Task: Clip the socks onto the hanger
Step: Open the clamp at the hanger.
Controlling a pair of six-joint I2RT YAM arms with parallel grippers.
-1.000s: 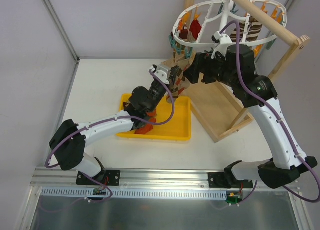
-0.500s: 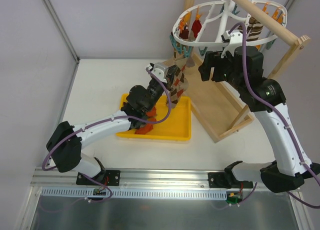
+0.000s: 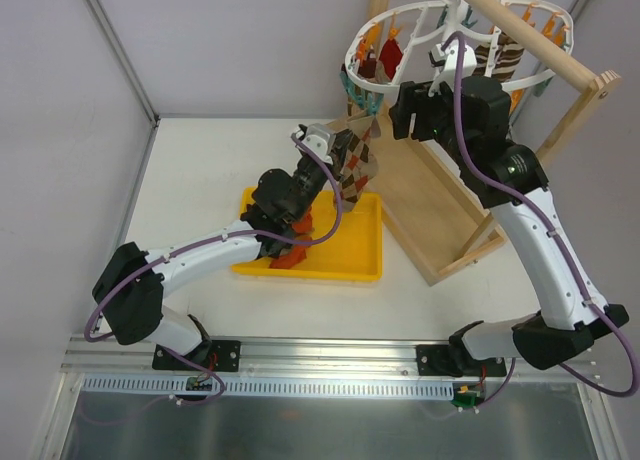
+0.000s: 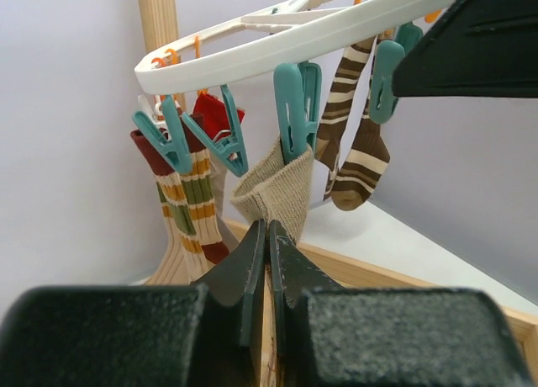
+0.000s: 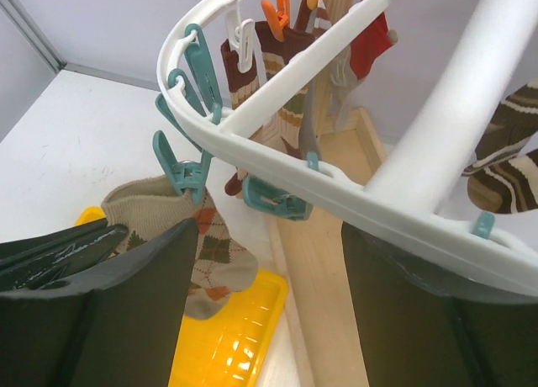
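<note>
Argyle sock [image 4: 273, 189]: cuff pinched in your left hand [image 4: 267, 235], edge seemingly caught in a teal clothespin [image 4: 294, 109] on the hanger [image 4: 277, 46] rim. Right hand [image 5: 267, 235]: spread, empty, beside that rim. Let go only once the pin bites both layers.

Top view: orange-red socks [image 3: 290, 258] in tray [image 3: 350, 263] mostly under left arm [image 3: 215, 248]; count unclear. Left wrist: argyle sock [image 4: 273, 185] below cuff hidden behind left gripper [image 4: 267, 240] jaws. Right wrist: hanger [image 5: 353, 193] ring cut off at right edge.

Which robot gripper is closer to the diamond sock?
Left. The left gripper pinches the diamond sock by its cuff; the right gripper is open, higher up by the hanger.
</note>
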